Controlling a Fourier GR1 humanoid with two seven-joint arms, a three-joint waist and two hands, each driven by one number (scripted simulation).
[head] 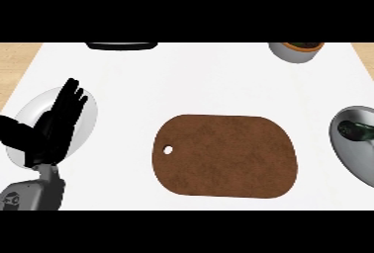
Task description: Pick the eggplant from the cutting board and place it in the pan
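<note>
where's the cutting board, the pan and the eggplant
cutting board [226, 157]: head view, middle of its brown top
pan [349, 153]: head view, bare grey inside wall at the right edge
eggplant [358, 131]: head view, dark body lying in the pan

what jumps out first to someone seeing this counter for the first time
The brown cutting board dominates the middle of the white counter, bare on top. At the left, the black left hand is held open, fingers up, over a pale plate. At the right edge a grey pan holds the dark eggplant; a pot sits top right.
</note>
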